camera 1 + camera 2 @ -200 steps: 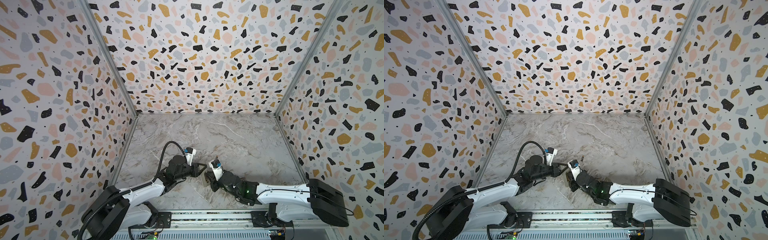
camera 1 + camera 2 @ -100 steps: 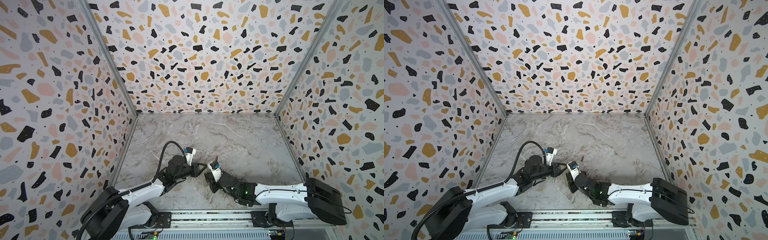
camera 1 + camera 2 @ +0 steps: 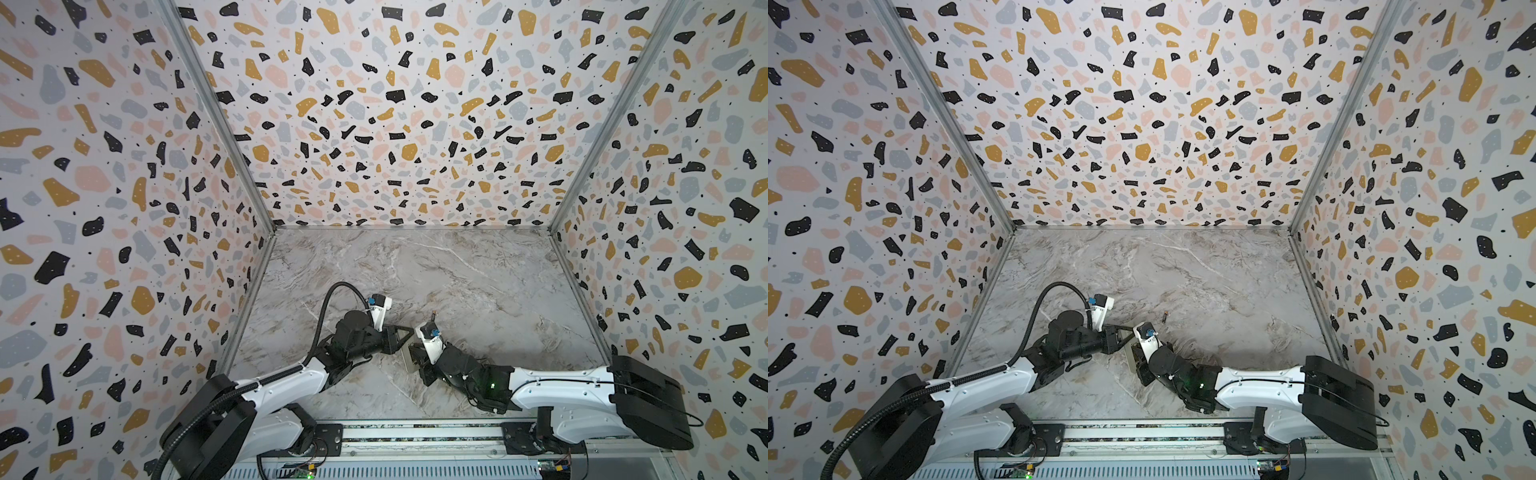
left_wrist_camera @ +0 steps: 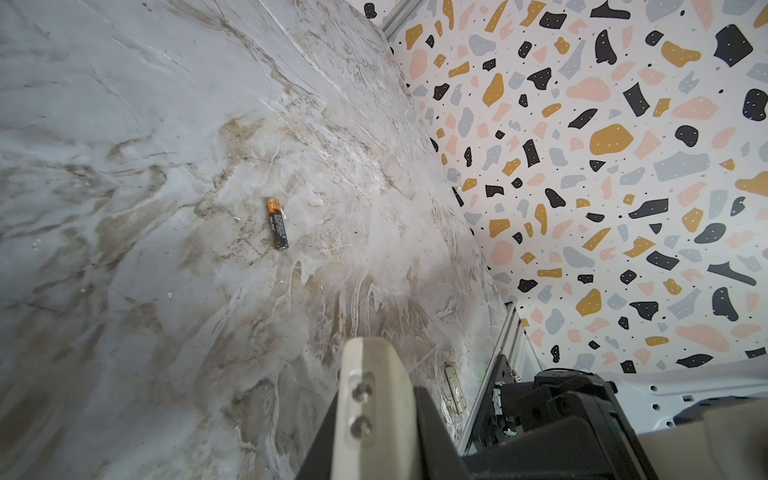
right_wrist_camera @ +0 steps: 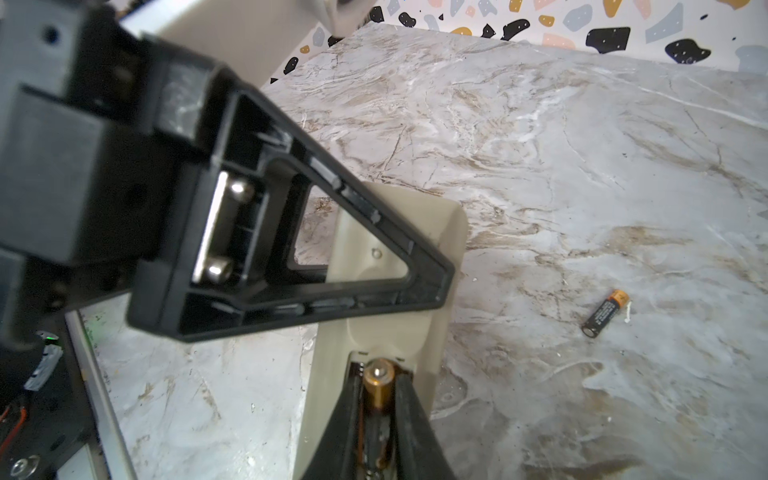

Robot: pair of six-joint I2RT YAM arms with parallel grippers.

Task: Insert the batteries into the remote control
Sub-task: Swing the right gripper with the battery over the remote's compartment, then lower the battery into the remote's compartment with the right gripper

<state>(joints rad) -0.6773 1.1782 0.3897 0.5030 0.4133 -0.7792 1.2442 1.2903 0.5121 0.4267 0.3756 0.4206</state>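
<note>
Where the grey marbled bench [image 3: 457, 270] nears its front edge, the left arm [image 3: 282, 382] and the right arm [image 3: 561, 390] reach low toward each other and almost meet near the middle in both top views. Between them sits the remote control [image 5: 395, 330], pale back facing up, its battery slot open at the end nearer the right arm. It is held up well clear of the bench. The left pincer [image 3: 403, 337] is clenched on the remote control's other end, one black triangular finger lying across the back. The right pincer [image 5: 379, 376] is letting go of a battery [image 5: 376, 401] that sits in the open slot, a dark finger loosely at each side and the gold end pointing toward the slot's inner wall. A loose battery [image 5: 604, 313] lies alone on the bench beyond the pincers, toward the back wall, apart from the remote control.
</note>
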